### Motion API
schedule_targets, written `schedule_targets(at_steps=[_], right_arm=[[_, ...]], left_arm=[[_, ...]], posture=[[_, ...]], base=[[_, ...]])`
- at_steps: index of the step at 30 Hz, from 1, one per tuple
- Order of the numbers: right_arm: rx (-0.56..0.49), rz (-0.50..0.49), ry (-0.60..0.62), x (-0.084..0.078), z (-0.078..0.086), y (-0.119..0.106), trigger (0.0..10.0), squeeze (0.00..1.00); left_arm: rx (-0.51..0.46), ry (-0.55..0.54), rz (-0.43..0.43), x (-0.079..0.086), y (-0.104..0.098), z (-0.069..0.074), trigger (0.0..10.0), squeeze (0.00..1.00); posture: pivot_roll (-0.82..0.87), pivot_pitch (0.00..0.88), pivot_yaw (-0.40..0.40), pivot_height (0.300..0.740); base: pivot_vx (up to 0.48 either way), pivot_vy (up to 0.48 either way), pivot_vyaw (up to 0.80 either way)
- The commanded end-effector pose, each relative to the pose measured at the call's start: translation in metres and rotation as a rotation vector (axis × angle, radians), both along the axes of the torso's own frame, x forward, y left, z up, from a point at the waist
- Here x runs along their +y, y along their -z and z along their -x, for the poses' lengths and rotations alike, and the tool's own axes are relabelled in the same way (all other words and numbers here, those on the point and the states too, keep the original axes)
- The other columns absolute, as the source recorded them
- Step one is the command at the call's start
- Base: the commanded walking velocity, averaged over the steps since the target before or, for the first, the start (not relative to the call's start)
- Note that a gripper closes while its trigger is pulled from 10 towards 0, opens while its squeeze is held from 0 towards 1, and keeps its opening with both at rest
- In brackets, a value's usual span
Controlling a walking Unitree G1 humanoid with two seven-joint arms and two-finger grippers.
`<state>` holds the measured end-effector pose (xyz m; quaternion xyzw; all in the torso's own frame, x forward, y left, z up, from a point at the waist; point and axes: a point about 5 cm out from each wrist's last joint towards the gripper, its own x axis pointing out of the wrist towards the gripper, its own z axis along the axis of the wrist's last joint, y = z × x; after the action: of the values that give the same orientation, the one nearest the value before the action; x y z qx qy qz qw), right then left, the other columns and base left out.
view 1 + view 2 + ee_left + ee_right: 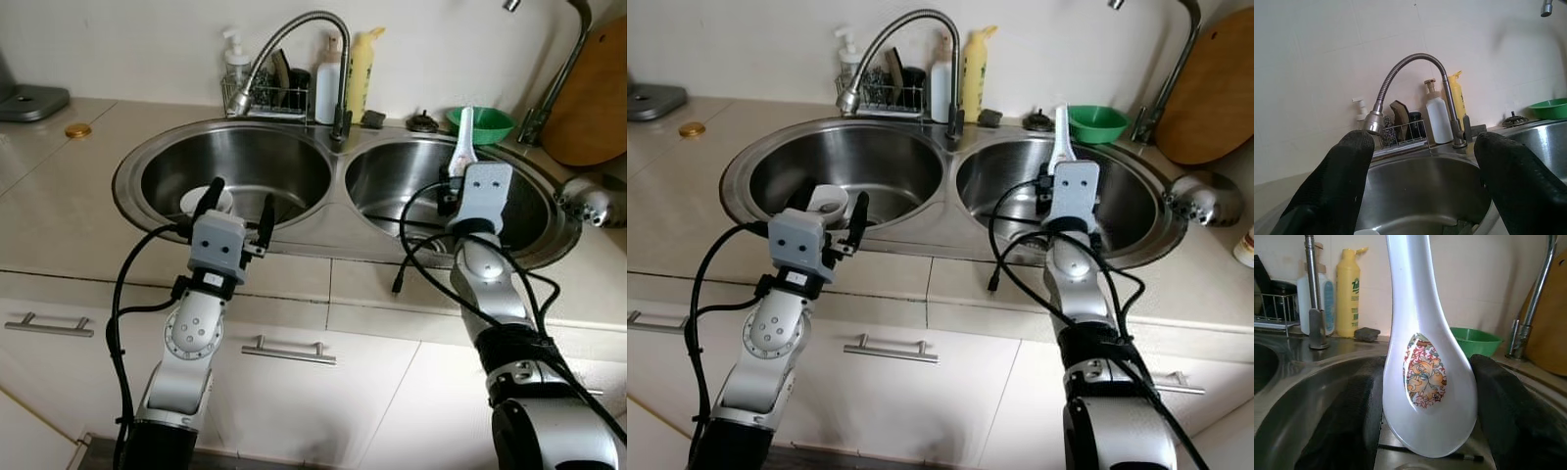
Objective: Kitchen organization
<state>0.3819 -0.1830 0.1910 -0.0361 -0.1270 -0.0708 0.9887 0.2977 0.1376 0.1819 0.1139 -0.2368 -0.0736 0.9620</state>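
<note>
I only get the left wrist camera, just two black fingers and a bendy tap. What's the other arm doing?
Observer: The right gripper is over the right sink basin, holding a white spoon upright between its fingers.
Operator: Ooh, is the spoon plain?
Observer: No, its bowl has a flowery orange and green pattern, which the right wrist view shows.
Operator: What's under my fingers? I can't see down there.
Observer: The left gripper, fingers apart, sits at the front edge of the left sink basin, with a small white cup in the basin just beyond it.
Operator: Anything off to my left?
Observer: A small gold lid lies on the counter.
</note>
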Motion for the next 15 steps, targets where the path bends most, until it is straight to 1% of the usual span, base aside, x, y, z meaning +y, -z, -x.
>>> schedule_targets(at_steps=[1,10,14,15], right_arm=[[0.011,-0.043,-0.004,-0.0032,0.0014,0.0044,10.0,1.00],[0.013,-0.043,-0.002,-0.0077,0.0016,0.0029,10.0,1.00],[0.052,-0.030,0.021,-0.0103,0.0001,0.0062,10.0,1.00],[0.043,-0.053,0.005,-0.0094,0.0004,0.0062,10.0,1.00]], left_arm=[[0.015,0.005,0.001,-0.0007,0.0028,-0.0007,10.0,0.00],[0.020,0.004,0.001,-0.0006,0.0039,-0.0004,10.0,0.00],[0.021,0.003,0.001,-0.0007,0.0041,-0.0005,10.0,0.00],[0.022,0.003,0.001,-0.0007,0.0042,-0.0006,10.0,0.00]], posture=[[0.07,0.000,-0.039,0.740],[0.07,0.000,-0.039,0.740],[0.07,0.000,-0.040,0.740],[0.07,0.000,-0.041,0.740]], base=[[0.000,0.000,0.00],[0.000,0.000,0.00],[0.000,0.000,0.00],[0.000,0.000,0.00]])
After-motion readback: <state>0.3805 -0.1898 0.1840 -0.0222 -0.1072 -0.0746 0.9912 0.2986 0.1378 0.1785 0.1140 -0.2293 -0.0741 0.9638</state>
